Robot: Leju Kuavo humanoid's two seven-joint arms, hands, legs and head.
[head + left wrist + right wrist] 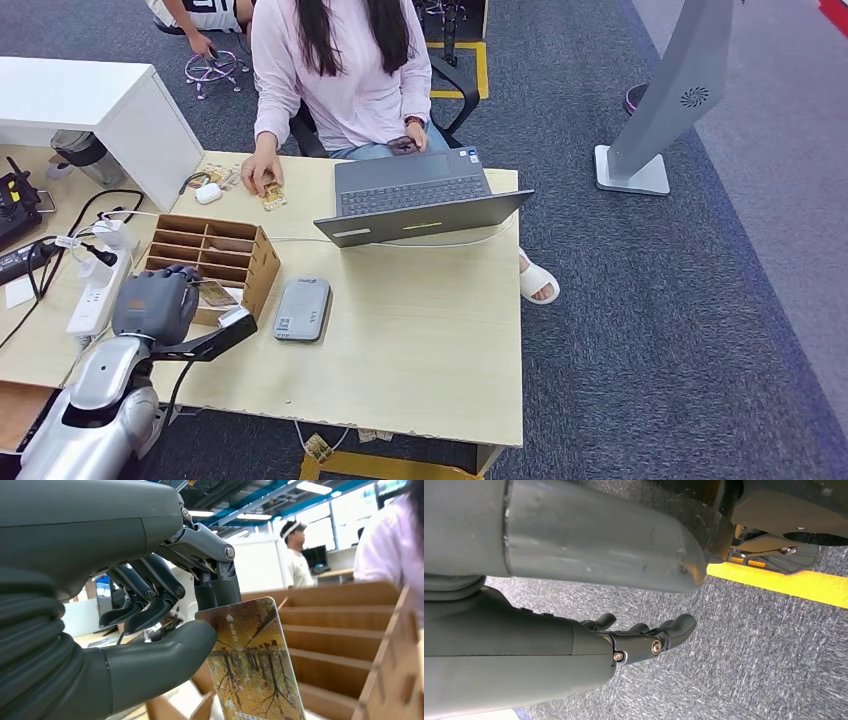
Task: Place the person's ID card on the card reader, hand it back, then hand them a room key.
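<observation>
My left hand [157, 300] hovers over the near end of the wooden card rack [246, 264] and pinches a yellow room key card [252, 665] between thumb and fingers; the same room key card [214, 294] peeks out beside the hand. The grey card reader [303, 309] lies flat on the table just right of the rack. A person in a pink top [340, 70] sits across the table, one hand resting on a small card [271, 194] at the far edge. My right hand [644, 637] hangs by my side above the carpet, fingers loosely extended and holding nothing.
An open grey laptop [420, 198] sits at the far middle of the table. A power strip [100, 290] and cables lie to the left, beside a white cabinet [95, 105]. A grey stand base [632, 170] is on the carpet to the right.
</observation>
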